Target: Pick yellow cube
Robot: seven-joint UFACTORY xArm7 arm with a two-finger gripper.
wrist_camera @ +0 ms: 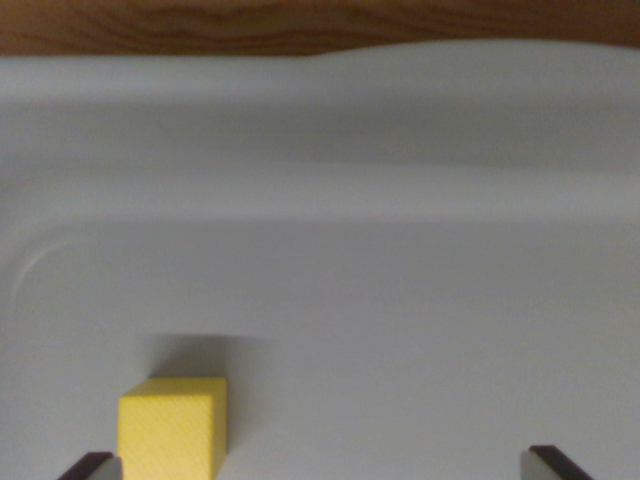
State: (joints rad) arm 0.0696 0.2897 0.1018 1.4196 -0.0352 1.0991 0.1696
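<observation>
The yellow cube (pixel 173 427) sits low in the wrist view, at about seven o'clock from the middle of the frame, resting on the pale floor of a white tray (pixel 400 300). Its lower part runs off the bottom edge, and a soft shadow lies just beyond it toward twelve o'clock.

The pincer (pixel 326 465) shows only as two dark fingertips (pixel 88 466) poking up at the bottom corners, one at about eight o'clock and the other at about four o'clock. They stand far apart, so the pincer is wide open and has hold of nothing. The cube lies between the tips but well off centre, just beside the tip on the wrist view's left and well apart from the other one.

At twelve o'clock, past the tray's raised rim, a strip of brown wooden worktop (pixel 300 25) runs across the top.
</observation>
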